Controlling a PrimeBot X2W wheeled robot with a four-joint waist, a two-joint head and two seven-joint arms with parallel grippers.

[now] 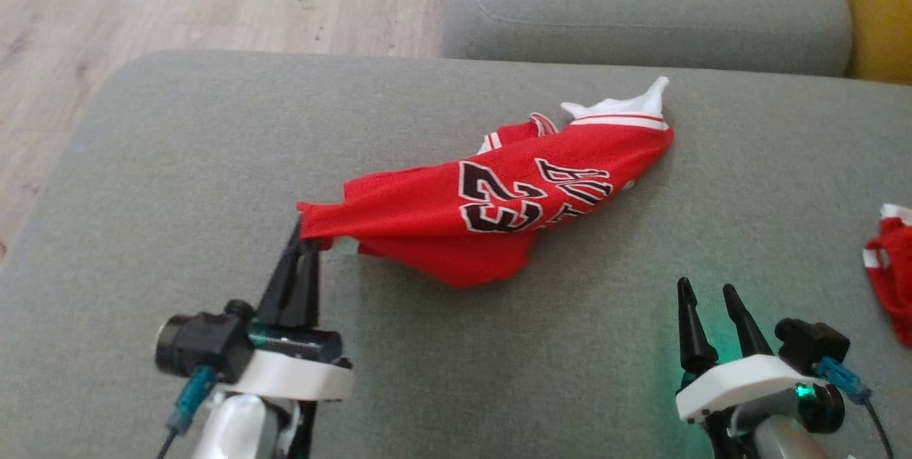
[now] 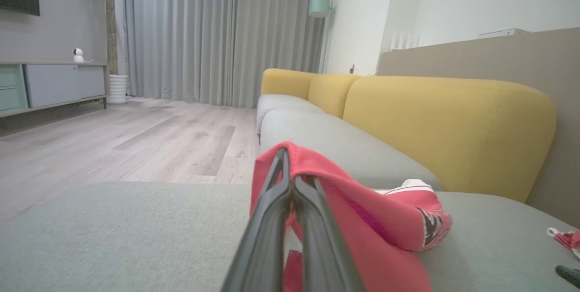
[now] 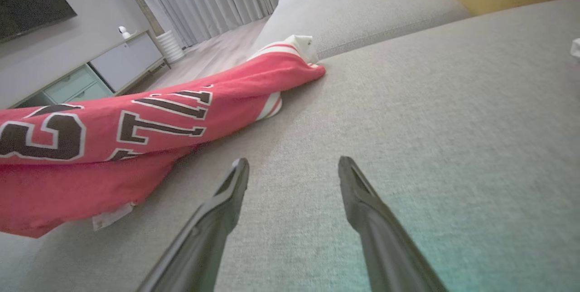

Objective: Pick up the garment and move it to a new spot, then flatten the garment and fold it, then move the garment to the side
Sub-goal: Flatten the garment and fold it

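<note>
Pinching red garment (image 1: pixel 456 220) corner with left gripper (image 1: pixel 305 231), tips buried in cloth; right gripper (image 1: pixel 707 286) spread, empty; another red cloth (image 1: pixel 890 274) cropped at edge.

Black tapered jaws, white wrist housings (image 1: pixel 292 377), teal-plugged cables (image 1: pixel 189 391), black cameras (image 1: pixel 199 345).

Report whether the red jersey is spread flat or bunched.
Bunched, not flat: the red jersey lies crumpled in folds on the grey cushion, one corner pinched by the left gripper.
</note>
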